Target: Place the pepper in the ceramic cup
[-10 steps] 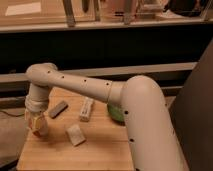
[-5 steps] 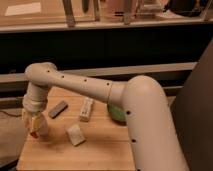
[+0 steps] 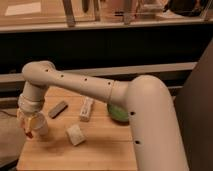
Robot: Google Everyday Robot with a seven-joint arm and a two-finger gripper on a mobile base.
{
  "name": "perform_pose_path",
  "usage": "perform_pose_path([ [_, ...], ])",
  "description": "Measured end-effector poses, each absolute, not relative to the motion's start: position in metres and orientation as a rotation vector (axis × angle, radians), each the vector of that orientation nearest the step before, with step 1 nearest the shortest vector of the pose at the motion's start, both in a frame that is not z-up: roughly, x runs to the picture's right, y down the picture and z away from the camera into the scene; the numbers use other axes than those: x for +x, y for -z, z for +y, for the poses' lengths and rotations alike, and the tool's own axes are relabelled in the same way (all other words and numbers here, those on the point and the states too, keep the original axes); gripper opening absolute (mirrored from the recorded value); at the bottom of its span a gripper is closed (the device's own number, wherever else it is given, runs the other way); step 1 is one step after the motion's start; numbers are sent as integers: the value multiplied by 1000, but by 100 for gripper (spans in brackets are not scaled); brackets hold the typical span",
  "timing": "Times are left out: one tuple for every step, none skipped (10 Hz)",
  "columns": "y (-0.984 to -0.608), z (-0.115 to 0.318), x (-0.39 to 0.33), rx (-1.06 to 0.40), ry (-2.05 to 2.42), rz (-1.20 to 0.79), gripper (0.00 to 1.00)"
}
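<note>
My gripper (image 3: 30, 126) hangs from the arm's wrist at the table's front left, pointing down. It is shut on the small orange-red pepper (image 3: 29, 133), whose red tip shows below the fingers. The off-white ceramic cup (image 3: 41, 127) stands upright right beside the gripper, on its right and touching or nearly touching it. The pepper's tip is at the cup's left side, low against its wall; whether it is inside the rim I cannot tell.
A dark bar (image 3: 57, 109) lies behind the cup. A white oblong object (image 3: 86, 108) lies mid-table. A pale wedge-shaped block (image 3: 76, 135) sits in front of it. A green bowl (image 3: 117, 113) is partly hidden by my arm. The wooden table's front edge (image 3: 75, 166) is close.
The gripper with the pepper has shifted a little left and up, so more of the cup shows to its right. Nothing else moved.
</note>
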State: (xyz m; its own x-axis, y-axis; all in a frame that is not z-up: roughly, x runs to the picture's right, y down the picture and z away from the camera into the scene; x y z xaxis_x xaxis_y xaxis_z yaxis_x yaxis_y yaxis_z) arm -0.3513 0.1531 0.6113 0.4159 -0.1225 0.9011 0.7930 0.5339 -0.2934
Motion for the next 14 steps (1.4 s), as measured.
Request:
perform_pose_path([
  [-603,151,-354,-803,673,-988,0],
  [-598,150,-355,-791,677,-997,0],
  [-595,149,-355,-784,680,-1002,0],
  [-591,148,-356,-775,682,-1012,0],
  [-587,146,-357,-766,685,-1022,0],
  [-586,146,-357,-760,685,-1030,0],
  [-582,144,-358,-749,685,-1044,0],
  [-578,141,-359,-735,685,-1058,0],
  [-574,139,-361,-723,686,-1070,0],
  [-570,136,-362,-713,688,-1079,0],
  [-564,132,-364,-694,692,-1093,0],
  [-560,129,-364,-681,694,-1102,0],
  [-558,127,-364,-670,693,-1107,0],
  [-556,124,-363,-657,690,-1112,0],
])
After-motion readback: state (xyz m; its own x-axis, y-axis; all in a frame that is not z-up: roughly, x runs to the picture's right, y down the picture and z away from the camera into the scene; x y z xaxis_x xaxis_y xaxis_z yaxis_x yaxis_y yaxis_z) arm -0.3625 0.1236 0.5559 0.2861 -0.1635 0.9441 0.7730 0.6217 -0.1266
